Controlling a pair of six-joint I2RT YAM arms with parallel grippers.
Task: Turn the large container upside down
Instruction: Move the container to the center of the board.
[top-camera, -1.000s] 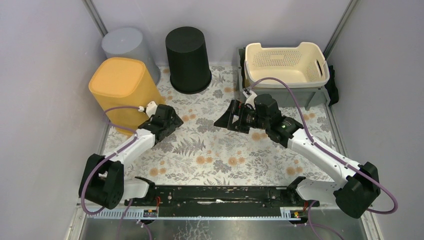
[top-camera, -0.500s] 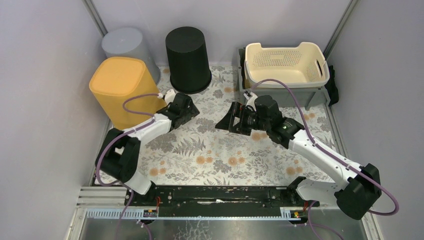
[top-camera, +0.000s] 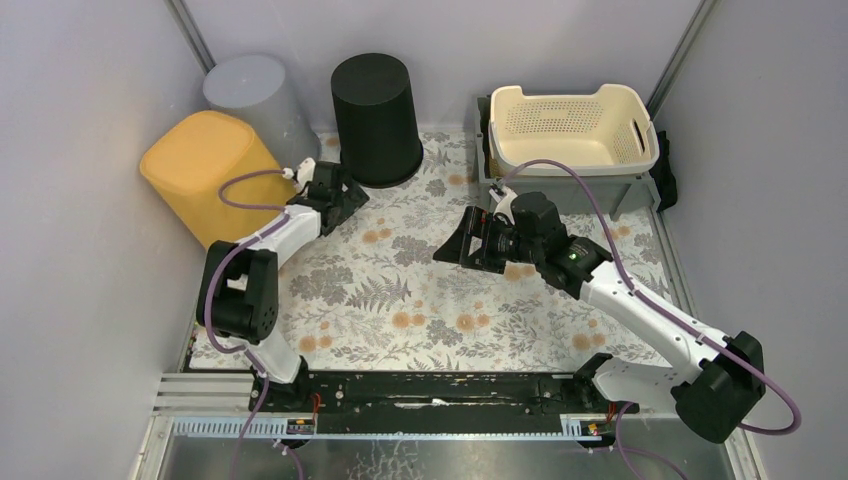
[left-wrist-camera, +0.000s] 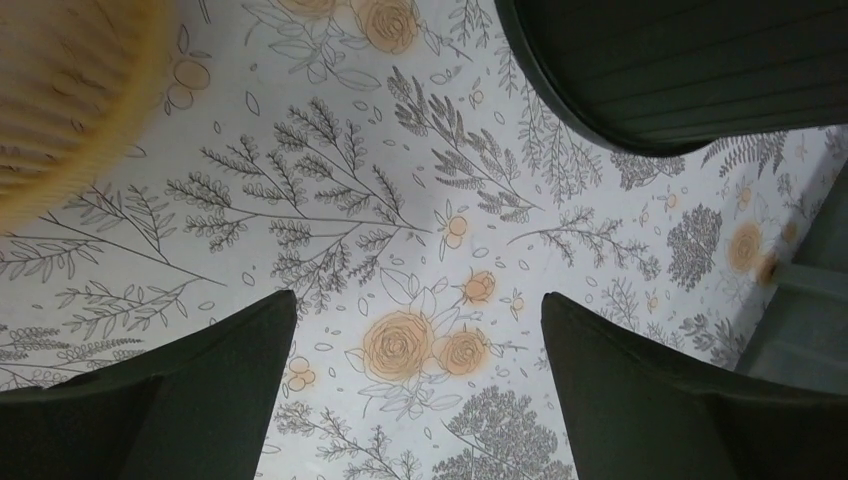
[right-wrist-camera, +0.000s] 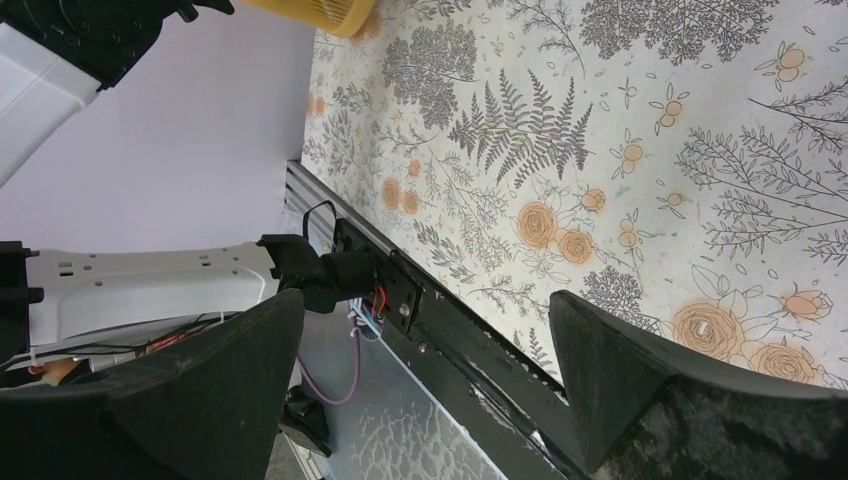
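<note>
Yellow bin (top-camera: 200, 172) leans leftward, left gripper (top-camera: 345, 198) wide and empty just beside it — best lever the raised edge steadily.

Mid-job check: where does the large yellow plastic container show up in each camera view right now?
Top external: the large yellow plastic container sits far left, tilted toward the side wall.
Left wrist: the container is a blurred ribbed edge in the upper-left corner.
Right wrist: only a sliver of the container shows at the top edge.
Shared landmark: the floral table mat.
</note>
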